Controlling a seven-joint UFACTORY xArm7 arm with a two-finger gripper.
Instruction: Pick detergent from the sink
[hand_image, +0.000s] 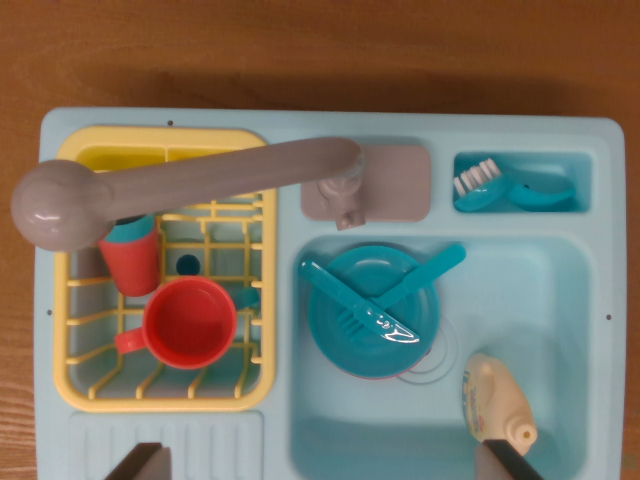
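Detergent is seen lying in the sink, lower right, beside a plate with knife and fork. Gripper is spread wide, nothing grasped; one fingertip only overlaps the bottle's cap end in the view, well above it.

Detergent bottle: small, cream-coloured, rounded body with a label on its side, lying flat on the floor of the pale blue sink. Sits in the basin's lower right part, cap end pointing toward the bottom edge of the wrist view.
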